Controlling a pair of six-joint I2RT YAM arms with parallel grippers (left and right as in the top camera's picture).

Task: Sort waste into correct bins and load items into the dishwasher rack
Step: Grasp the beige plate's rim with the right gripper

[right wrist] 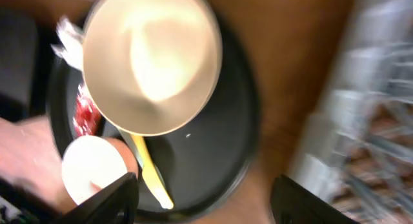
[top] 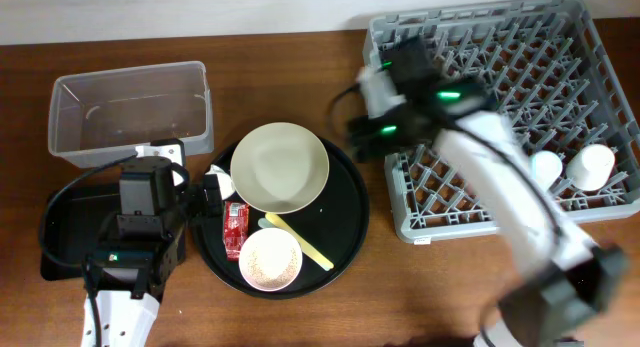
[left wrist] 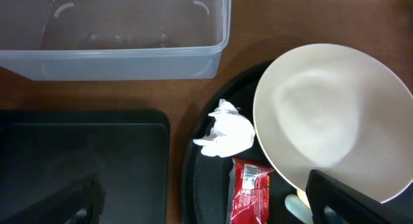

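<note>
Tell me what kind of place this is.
Probably a staged dish-clearing station on a wooden table, rather than a real kitchen. A grey dishwasher rack stands on the table, a round black tray holds a plate and a bowl, and a clear tub waits beside it.

The brown wood-grain surface (top: 290, 57) has a soft sheen. The clear rectangular plastic tub (left wrist: 129, 62) is smooth; the shallow black rectangular tray (left wrist: 84, 159) looks matt. The large cream plate (left wrist: 329, 121) is smooth, faintly glossy. The crumpled white tissue (left wrist: 226, 135) is soft paper, the small red sachet wrapper (left wrist: 250, 193) shiny film.
</note>
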